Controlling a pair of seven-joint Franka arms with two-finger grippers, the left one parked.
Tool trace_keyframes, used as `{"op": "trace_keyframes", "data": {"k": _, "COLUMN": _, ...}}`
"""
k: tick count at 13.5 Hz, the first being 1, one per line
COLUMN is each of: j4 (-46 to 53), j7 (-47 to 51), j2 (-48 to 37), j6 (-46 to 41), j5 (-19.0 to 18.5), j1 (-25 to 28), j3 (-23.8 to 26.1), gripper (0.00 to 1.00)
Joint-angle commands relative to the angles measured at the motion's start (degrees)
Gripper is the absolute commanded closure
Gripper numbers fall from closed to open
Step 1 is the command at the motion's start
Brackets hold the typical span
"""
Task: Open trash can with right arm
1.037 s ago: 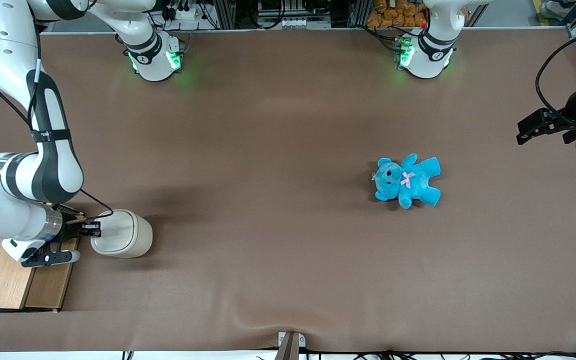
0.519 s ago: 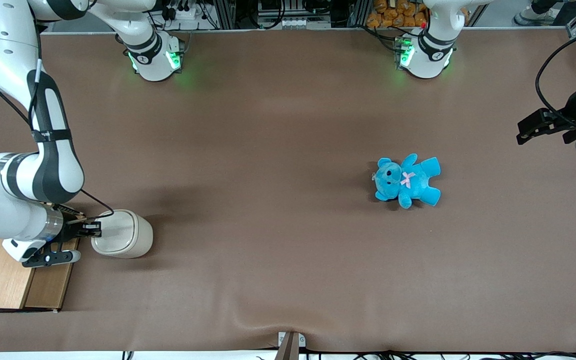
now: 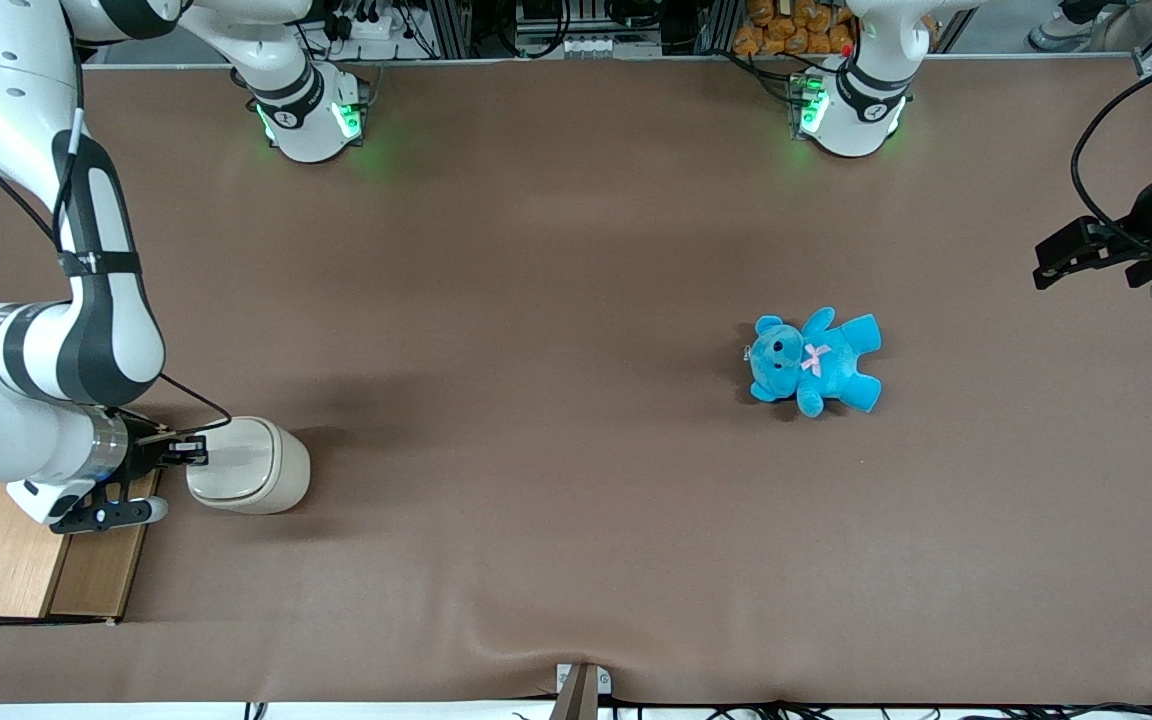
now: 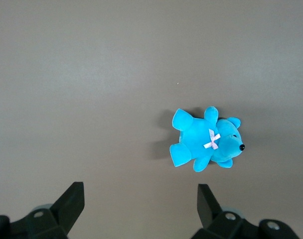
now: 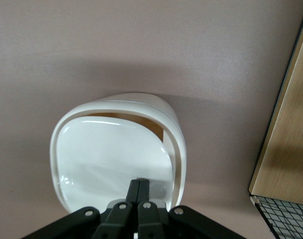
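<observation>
The cream-white trash can (image 3: 254,467) stands at the working arm's end of the table, beside the wooden box. The right arm (image 3: 46,420) reaches over the box. Its black gripper (image 3: 200,455) is shut, and its tips rest on the edge of the can's lid nearest the box. In the right wrist view the shut gripper (image 5: 140,182) presses on the glossy white lid (image 5: 109,149). The lid is tilted inside the rim (image 5: 178,144), and a dark gap shows along the lid's edge farthest from the gripper.
A flat wooden box (image 3: 31,555) lies under the right arm's wrist, at the table's end; its edge also shows in the right wrist view (image 5: 286,129). A blue teddy bear (image 3: 814,360) lies toward the parked arm's end, also seen in the left wrist view (image 4: 206,144).
The gripper has moved only slightly and is still at the lid's edge. The trash can has shifted a little toward the parked arm's end. The lid looks more tilted.
</observation>
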Motion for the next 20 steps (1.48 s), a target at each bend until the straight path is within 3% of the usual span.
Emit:
{"op": "trace_keyframes", "data": {"k": 1, "j4": 4.54, "j7": 3.01, "j2": 1.19, "j6": -4.29, "j5": 1.09, "j1": 0.48, "j3": 0.28, "gripper": 1.00}}
{"op": "trace_keyframes", "data": {"k": 8, "j4": 7.01, "j7": 9.53, "j2": 0.84, "j6": -9.74, "j5": 8.82, "j1": 1.54, "j3": 1.33, "gripper": 1.00}}
{"op": "trace_keyframes", "data": {"k": 9, "j4": 6.92, "j7": 10.66, "j2": 0.49, "j6": -10.62, "j5": 10.05, "j1": 1.45, "j3": 1.68, "gripper": 0.95}}
{"op": "trace_keyframes", "data": {"k": 11, "j4": 7.10, "j7": 15.05, "j2": 0.14, "j6": -12.81, "j5": 12.16, "j1": 1.54, "j3": 1.95, "gripper": 0.69}}
{"op": "trace_keyframes", "data": {"k": 12, "j4": 7.27, "j7": 15.50, "j2": -0.04, "j6": -13.96, "j5": 12.25, "j1": 1.71, "j3": 2.04, "gripper": 0.41}}
{"op": "trace_keyframes", "data": {"k": 13, "j4": 7.27, "j7": 15.51, "j2": -0.82, "j6": -14.23, "j5": 12.43, "j1": 1.36, "j3": 2.65, "gripper": 0.25}}
{"op": "trace_keyframes", "data": {"k": 14, "j4": 7.27, "j7": 15.51, "j2": -1.61, "j6": -14.41, "j5": 12.61, "j1": 1.01, "j3": 3.44, "gripper": 0.00}}
{"op": "trace_keyframes", "data": {"k": 16, "j4": 7.19, "j7": 15.59, "j2": -3.54, "j6": -15.28, "j5": 11.91, "j1": 1.45, "j3": 3.53, "gripper": 0.00}}
{"op": "trace_keyframes", "data": {"k": 18, "j4": 7.36, "j7": 15.16, "j2": -5.13, "j6": -15.46, "j5": 8.14, "j1": 1.63, "j3": 3.62, "gripper": 0.00}}
{"op": "trace_keyframes", "data": {"k": 20, "j4": 9.02, "j7": 14.89, "j2": -5.57, "j6": -18.08, "j5": 7.77, "j1": 0.40, "j3": 3.62, "gripper": 0.00}}
